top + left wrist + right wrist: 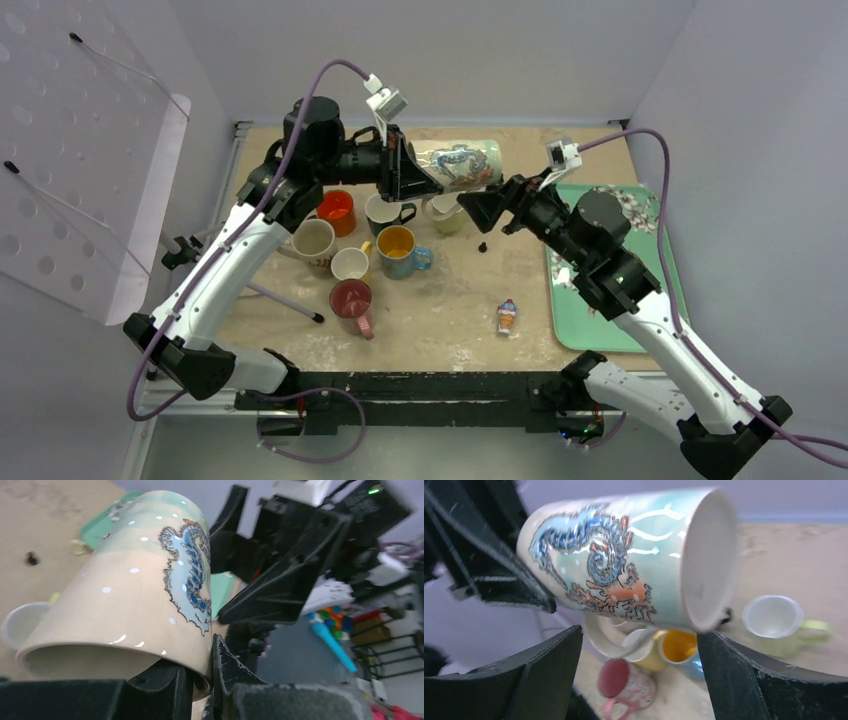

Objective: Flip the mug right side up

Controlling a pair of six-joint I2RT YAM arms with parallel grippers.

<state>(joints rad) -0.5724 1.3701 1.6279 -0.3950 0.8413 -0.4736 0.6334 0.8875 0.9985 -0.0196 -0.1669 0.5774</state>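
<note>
Look: tall mug (460,165) (140,590) (624,555), cream toward the mouth and pale green toward the base; a blue dragon with orange patches on its side.
Pose: lying on its side in the air, off the table.
Mouth end: the rim wall is pinched between the fingers of the left gripper (200,680), one inside the mouth and one outside.
Base end: the flat cream bottom sits beyond the spread fingers of the right gripper (639,632), just above their tips and apart from both.

An overhead camera looks down from behind; both wrist cameras face the mug (130,595) closely from opposite ends.
</note>
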